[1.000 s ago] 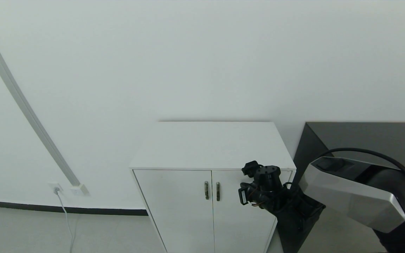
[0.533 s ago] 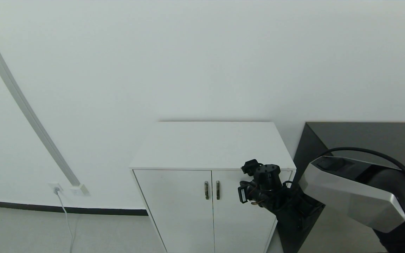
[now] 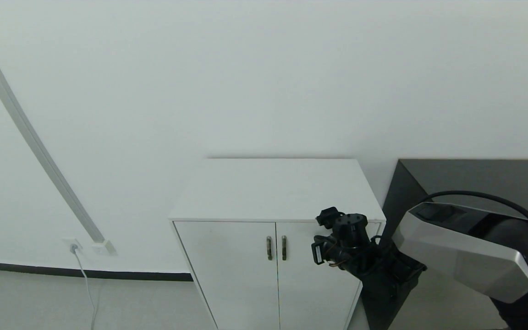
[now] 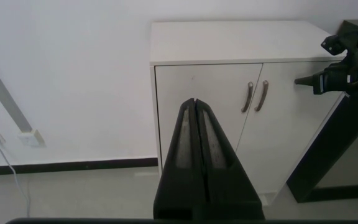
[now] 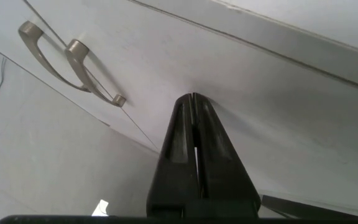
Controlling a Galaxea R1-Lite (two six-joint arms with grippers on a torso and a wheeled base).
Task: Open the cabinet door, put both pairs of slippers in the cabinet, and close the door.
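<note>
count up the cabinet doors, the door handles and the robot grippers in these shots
doors: 2, left door and right door
handles: 2, left handle and right handle
grippers: 2, left gripper and right gripper
total: 6

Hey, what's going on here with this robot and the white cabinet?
The robot is just finishing with the white cabinet, and both its doors are shut. The right gripper, closed and empty, is up close to the right door, a little to the side of the right door handle and not gripping it. The left gripper, also closed and empty, is held back in front of the cabinet.
</note>
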